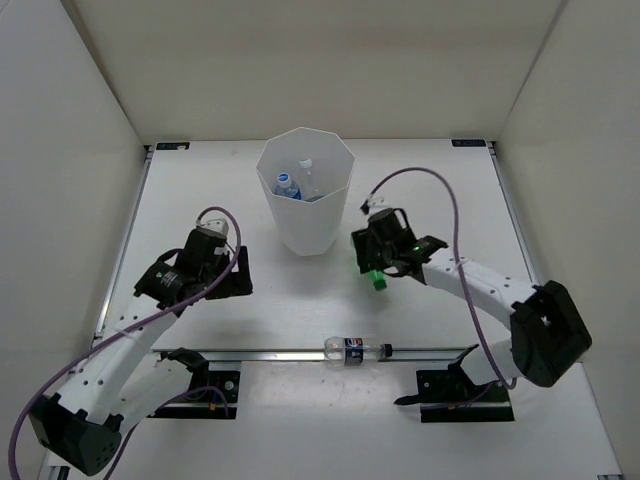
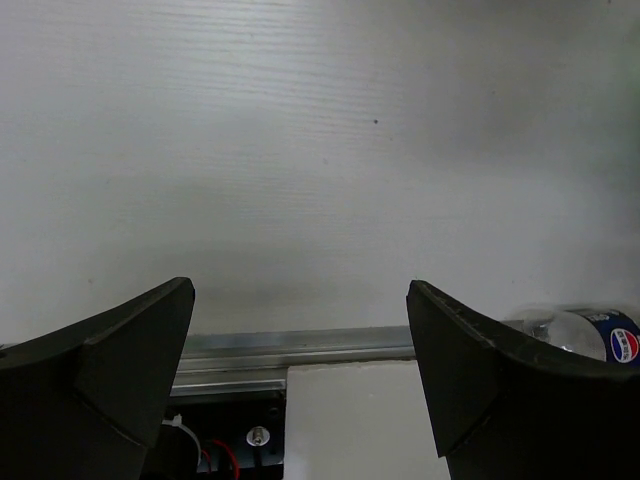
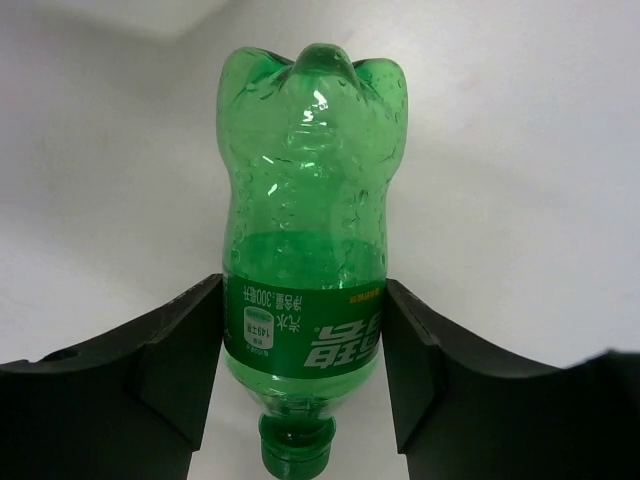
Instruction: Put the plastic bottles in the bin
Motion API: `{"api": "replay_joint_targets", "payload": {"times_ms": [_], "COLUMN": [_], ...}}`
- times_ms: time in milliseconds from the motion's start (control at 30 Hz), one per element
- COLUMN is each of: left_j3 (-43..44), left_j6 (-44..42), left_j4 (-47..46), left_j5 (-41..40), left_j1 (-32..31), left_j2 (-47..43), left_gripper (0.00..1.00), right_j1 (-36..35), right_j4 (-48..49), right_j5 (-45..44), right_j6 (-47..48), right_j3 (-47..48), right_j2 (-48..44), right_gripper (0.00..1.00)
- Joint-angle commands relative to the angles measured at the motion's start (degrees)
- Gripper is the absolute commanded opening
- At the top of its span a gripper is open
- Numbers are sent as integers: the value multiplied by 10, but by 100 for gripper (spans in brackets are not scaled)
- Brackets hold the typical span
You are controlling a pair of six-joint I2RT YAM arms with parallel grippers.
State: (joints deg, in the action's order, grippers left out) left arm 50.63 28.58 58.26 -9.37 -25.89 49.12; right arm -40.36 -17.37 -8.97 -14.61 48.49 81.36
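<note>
My right gripper [image 1: 374,264] [image 3: 303,312] is shut on the all-green bottle [image 1: 377,276] [image 3: 305,240]. Both fingers press its labelled waist, its cap points toward the rail, and it lies low over the table just right of the bin. The white faceted bin [image 1: 312,228] stands at the table's middle back, with a blue-label bottle [image 1: 288,186] and another clear bottle [image 1: 306,176] inside. A clear bottle with a dark blue-red label [image 1: 352,349] [image 2: 592,331] lies on its side by the rail. My left gripper [image 1: 236,270] [image 2: 300,300] hangs open over bare table, holding nothing.
An aluminium rail [image 1: 270,354] [image 2: 300,346] crosses the near part of the table. Black base plates [image 1: 212,388] [image 1: 466,394] sit below it. White walls close in the table on the left, back and right.
</note>
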Motion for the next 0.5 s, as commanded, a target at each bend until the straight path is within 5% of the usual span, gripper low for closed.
{"api": "replay_joint_targets", "payload": {"times_ms": [0,167,300,467], "left_j3": [-17,8,52,162], "left_j6": [-13,-35,-45,-76], "left_j4": [-49,-107,-133,-107], "left_j5": [38,63,73,34], "left_j1": [-6,-12,-21,15], "left_j2": [21,64,115,158], "left_gripper": [99,99,99,98], "right_j1": [62,109,47,-10], "right_j4": [-13,-31,-25,1], "right_j5": [-16,-46,-91,-3], "right_j6": [36,134,215,217], "right_j3": [76,248,425,578], "right_j2": [-76,-89,2,126], "right_gripper": [28,27,22,24]}}
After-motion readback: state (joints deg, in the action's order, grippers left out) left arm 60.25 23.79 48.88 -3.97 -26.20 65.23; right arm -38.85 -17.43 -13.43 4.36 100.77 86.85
